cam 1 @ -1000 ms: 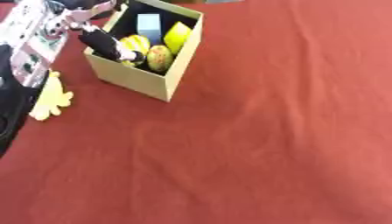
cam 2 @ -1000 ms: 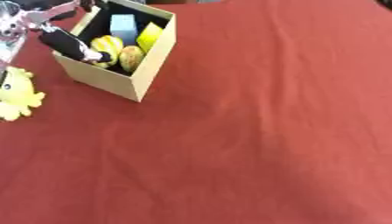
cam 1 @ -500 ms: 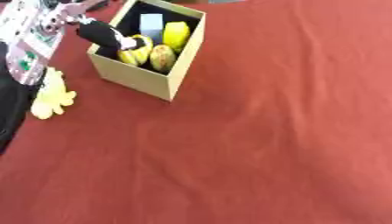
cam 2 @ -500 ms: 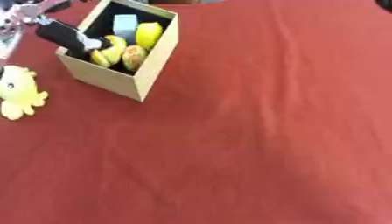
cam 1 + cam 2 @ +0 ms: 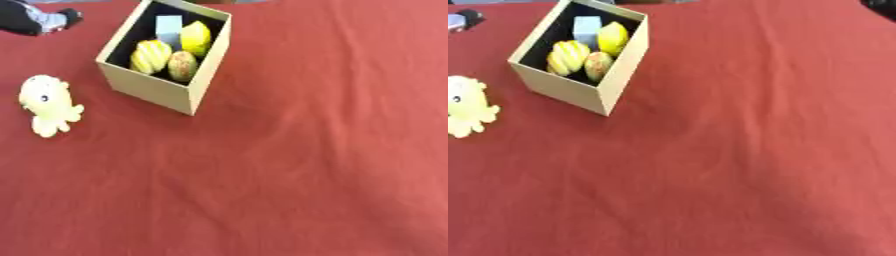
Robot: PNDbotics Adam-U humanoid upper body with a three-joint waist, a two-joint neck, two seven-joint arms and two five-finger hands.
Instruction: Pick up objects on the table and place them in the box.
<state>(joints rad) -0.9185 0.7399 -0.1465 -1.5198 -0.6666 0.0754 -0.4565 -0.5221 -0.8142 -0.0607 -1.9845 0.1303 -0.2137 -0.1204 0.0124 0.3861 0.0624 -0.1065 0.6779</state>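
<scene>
A tan cardboard box (image 5: 150, 89) stands open at the upper left of the red cloth. Inside it lie a pale blue block (image 5: 168, 26), a yellow lemon-like fruit (image 5: 195, 38), a ribbed yellow fruit (image 5: 151, 56) and a brownish round fruit (image 5: 182, 66). A yellow plush octopus (image 5: 47, 104) lies on the cloth to the left of the box. Only a black and silver part of my left hand (image 5: 33, 20) shows at the top left edge, away from the box and above the plush. My right hand is out of sight.
The red tablecloth (image 5: 306, 165) covers the whole table, with shallow creases to the right of the box. A dark shape (image 5: 882, 4) sits in the top right corner of the right eye view.
My left hand has drawn back from over the box's left rim to the top left edge. The box's contents now show fully.
</scene>
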